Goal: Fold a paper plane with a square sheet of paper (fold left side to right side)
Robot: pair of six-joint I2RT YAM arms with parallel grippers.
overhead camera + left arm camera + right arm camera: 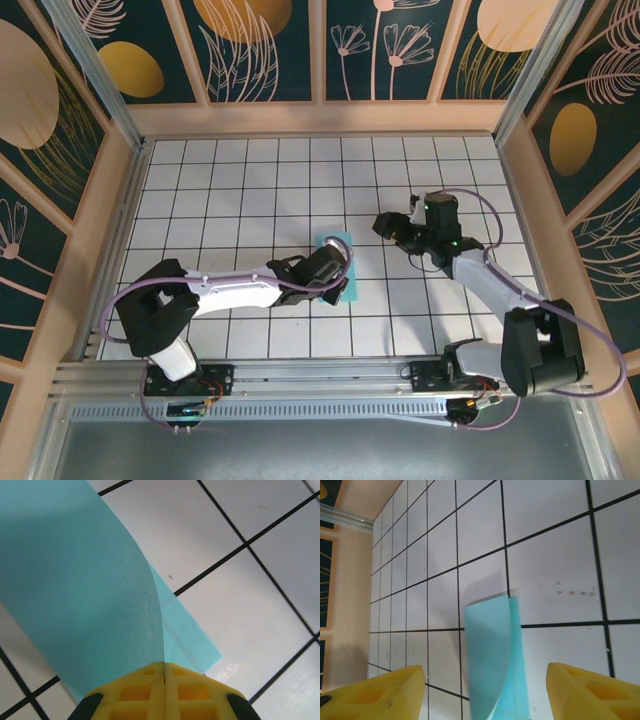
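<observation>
My left end effector [164, 669] is closed on one edge of the square sheet of paper [80, 585], which curls up from the pinch over its other half, flat on the worktop [260, 595] just beyond. My right end effector [487, 692] stands wide, sheet ahead, untouched. Judgement: side-to-side fold in hand; next, lay edge on edge squarely, then crease.

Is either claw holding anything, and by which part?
The left gripper pinches the square sheet of paper by its lifted edge; the right gripper holds nothing.
</observation>
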